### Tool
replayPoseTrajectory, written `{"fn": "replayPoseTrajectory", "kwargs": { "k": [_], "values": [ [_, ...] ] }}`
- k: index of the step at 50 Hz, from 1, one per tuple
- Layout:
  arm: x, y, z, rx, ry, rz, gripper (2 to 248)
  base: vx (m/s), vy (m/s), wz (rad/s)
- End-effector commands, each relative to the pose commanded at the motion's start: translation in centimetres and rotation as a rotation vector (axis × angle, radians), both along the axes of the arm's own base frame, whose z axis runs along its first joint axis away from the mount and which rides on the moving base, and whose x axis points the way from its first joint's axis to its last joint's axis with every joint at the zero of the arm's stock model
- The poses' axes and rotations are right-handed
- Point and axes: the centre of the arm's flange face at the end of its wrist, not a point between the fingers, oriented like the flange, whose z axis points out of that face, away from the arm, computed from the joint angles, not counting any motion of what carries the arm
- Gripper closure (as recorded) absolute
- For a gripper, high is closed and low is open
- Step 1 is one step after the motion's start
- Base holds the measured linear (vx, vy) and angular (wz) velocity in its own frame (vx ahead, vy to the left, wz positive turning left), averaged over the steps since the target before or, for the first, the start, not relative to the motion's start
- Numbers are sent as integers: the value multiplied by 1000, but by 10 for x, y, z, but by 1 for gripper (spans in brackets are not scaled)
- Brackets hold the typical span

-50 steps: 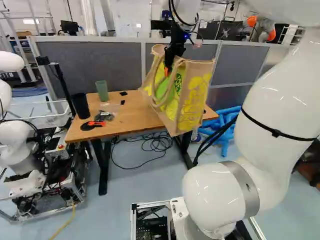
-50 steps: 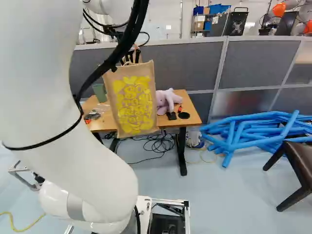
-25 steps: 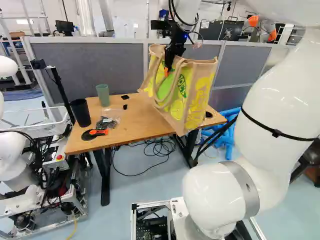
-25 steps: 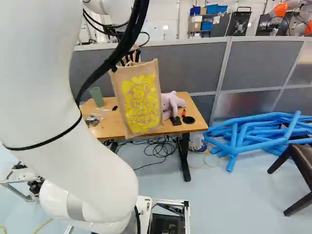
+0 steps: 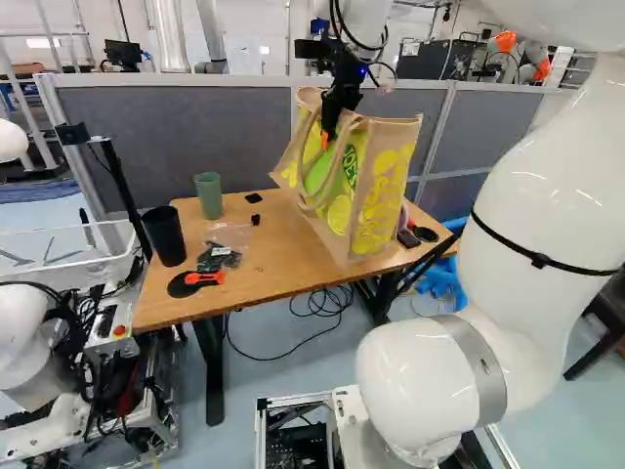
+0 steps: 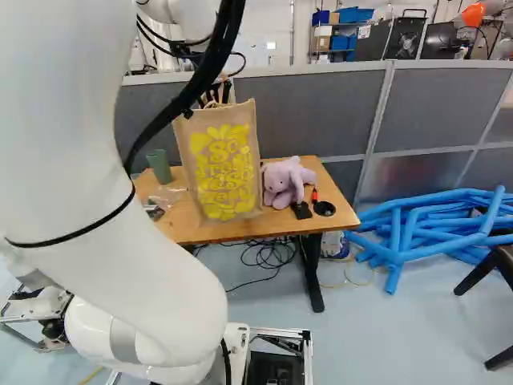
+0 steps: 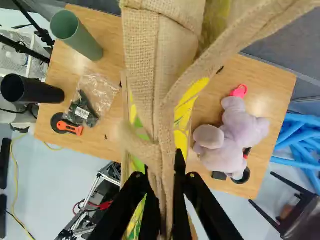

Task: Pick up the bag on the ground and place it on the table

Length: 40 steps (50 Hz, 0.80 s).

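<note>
While rising from the joint at the foot of both base views, extends ahead as white arm [image 5: 518, 195], ending in black gripper [image 5: 328, 135]. Clamped from two sides on fabric handles [image 7: 165, 127], with both fingers against the straps. Directly below, suspends jute tote bag [image 6: 228, 168], yellow-printed, over the table; contact between bag base and tabletop: cannot tell.

At the left of the left base view, beside the table, see another robot [image 5: 29, 332].

Beyond, note wooden tabletop [image 5: 264, 274]. At the near edge, locate orange-handled tool [image 5: 203, 279] on a round black piece; next, black cup [image 5: 164, 236], clear plastic packet [image 5: 227, 239] with dark parts, then green cup [image 5: 209, 195]. At the opposite end, locate lavender plush toy [image 6: 282, 180], near dark block [image 6: 301, 210] and black disc [image 6: 325, 208]. Below, see tangled black cables [image 5: 317, 305].

To the right of the table in the right base view, see piled blue tubes [image 6: 417, 233]. Behind the table, see grey partition [image 6: 313, 104]; farthest back, shelf with blue bins [image 6: 346, 40]
</note>
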Motion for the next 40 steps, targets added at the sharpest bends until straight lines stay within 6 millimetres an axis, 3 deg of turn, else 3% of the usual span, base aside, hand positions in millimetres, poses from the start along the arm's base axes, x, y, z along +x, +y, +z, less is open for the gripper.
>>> {"fn": "replayPoseTrajectory", "kwargs": {
  "k": [10,40],
  "values": [
    [0,0,0,0,0,0,227,105,46,-3],
    [1,0,0,0,-3,0,227,-5,0,0]
  ]
}}
